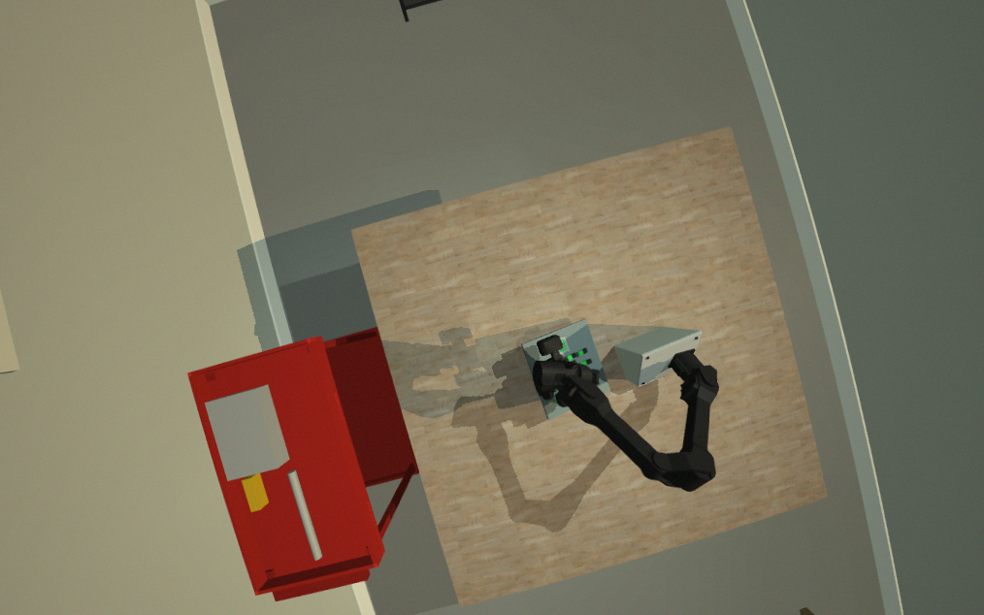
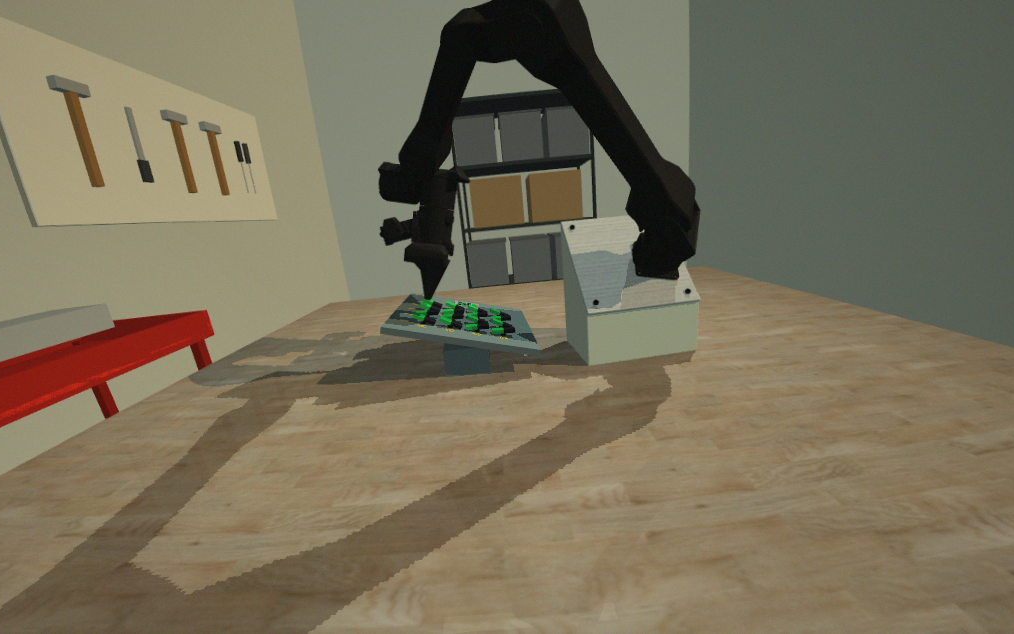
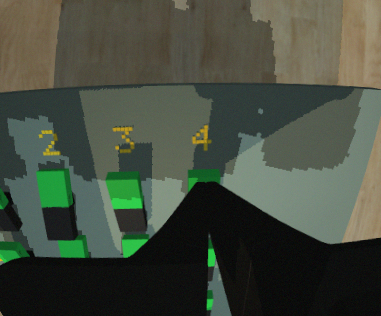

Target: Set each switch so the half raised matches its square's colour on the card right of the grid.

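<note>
Wood-grain planks of the tabletop (image 1: 634, 229) (image 2: 653, 511) (image 3: 10, 40) spread beneath the tilted switch panel (image 1: 583, 331) (image 2: 456, 339) (image 3: 310, 200). My claw (image 1: 547, 377) (image 2: 429, 294) (image 3: 205, 191) is closed, gripping nothing, its tips pointing down at the far-row switch (image 3: 204, 176) under numeral 4; whether they touch it, I cannot tell. Above, my arm (image 1: 622, 438) (image 2: 519, 31) arches from the one sloped housing (image 1: 656, 339) (image 2: 641, 330). Four numerals cross the panel's far edge. Beyond, I count three hammers (image 2: 84, 141) on the wall board (image 2: 22, 118) and two cardboard boxes (image 2: 496, 201) on the shelf unit (image 2: 594, 189).
</note>
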Controlling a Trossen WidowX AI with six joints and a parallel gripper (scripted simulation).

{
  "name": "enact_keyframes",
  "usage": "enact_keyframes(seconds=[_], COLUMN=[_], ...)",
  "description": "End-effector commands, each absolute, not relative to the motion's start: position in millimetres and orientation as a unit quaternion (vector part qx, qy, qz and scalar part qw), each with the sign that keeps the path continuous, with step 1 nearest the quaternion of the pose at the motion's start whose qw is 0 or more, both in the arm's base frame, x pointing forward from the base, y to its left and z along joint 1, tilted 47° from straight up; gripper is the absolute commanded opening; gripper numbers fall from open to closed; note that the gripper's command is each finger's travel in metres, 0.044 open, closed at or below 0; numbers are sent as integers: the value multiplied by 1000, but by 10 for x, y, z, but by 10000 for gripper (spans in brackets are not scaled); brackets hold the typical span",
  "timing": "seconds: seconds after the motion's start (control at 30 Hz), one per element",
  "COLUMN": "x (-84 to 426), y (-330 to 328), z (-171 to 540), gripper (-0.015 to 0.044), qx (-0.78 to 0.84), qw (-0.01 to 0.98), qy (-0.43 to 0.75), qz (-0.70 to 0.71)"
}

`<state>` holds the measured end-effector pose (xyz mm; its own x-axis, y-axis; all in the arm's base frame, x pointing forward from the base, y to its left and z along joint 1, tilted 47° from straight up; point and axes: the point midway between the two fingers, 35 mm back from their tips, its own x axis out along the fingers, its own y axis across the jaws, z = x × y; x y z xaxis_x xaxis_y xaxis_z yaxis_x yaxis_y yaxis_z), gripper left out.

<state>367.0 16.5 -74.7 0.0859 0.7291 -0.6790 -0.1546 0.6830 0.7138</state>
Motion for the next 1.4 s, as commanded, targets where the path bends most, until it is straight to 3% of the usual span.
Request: enact_keyframes(seconds=[0.0, 0.97, 1.13, 1.37], x=[3672, 3676, 3601, 3484], y=[172, 201, -257, -196], z=[-749, -774, -370, -259], gripper=[0, 0, 0, 0], qx=[243, 243, 246, 247], qw=[696, 696, 704, 704], qy=[596, 596, 589, 588], qz=[317, 317, 313, 313])
